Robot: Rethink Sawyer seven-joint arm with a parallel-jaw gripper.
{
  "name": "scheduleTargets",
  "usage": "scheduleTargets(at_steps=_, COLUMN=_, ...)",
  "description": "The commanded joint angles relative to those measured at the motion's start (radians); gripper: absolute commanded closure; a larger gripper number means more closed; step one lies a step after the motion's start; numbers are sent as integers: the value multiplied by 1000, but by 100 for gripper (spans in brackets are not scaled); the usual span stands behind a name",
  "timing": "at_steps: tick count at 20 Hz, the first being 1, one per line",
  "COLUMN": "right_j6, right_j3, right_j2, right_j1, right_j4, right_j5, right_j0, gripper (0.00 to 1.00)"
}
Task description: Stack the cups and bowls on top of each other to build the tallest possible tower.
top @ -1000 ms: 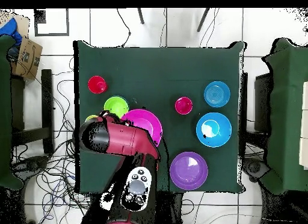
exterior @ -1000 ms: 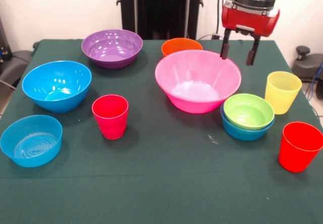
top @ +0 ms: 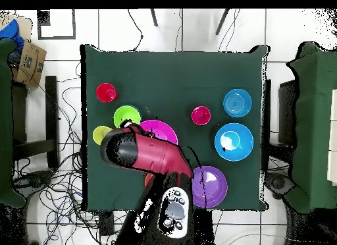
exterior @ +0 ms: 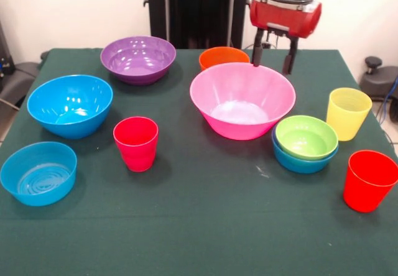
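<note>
My gripper hangs open and empty just above the far rim of the big pink bowl, next to the small orange bowl. The lime green bowl sits nested in a small blue bowl. The yellow cup and a red cup stand at the right. The other red cup stands left of centre. The purple bowl, a big blue bowl and a shallow blue bowl are on the left. In the overhead view my arm hides the gripper and part of the pink bowl.
Everything stands on a dark green table. The robot pedestal rises behind the far edge. In the overhead view cables lie on the floor around the table, and a cardboard box sits at the left.
My gripper has moved left and back in the front view, from the pink bowl's right rim to its far rim near the orange bowl. The bowls and cups have stayed in place.
</note>
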Motion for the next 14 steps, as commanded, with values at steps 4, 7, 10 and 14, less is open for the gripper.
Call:
scheduleTargets(at_steps=4, right_j6=-98, right_j3=66, right_j2=202, right_j1=14, right_j4=-168, right_j5=-66, right_j0=-205, gripper=0)
scheduleTargets(at_steps=7, right_j6=-96, right_j3=69, right_j2=232, right_j1=32, right_j4=-221, right_j5=-93, right_j0=-246, gripper=0)
scheduleTargets(at_steps=10, right_j6=-98, right_j3=78, right_j2=251, right_j1=32, right_j4=-274, right_j5=-96, right_j0=-280, gripper=0)
scheduleTargets(at_steps=14, right_j6=-91, right_j3=101, right_j2=278, right_j1=17, right_j4=-330, right_j5=-81, right_j0=-323, gripper=0)
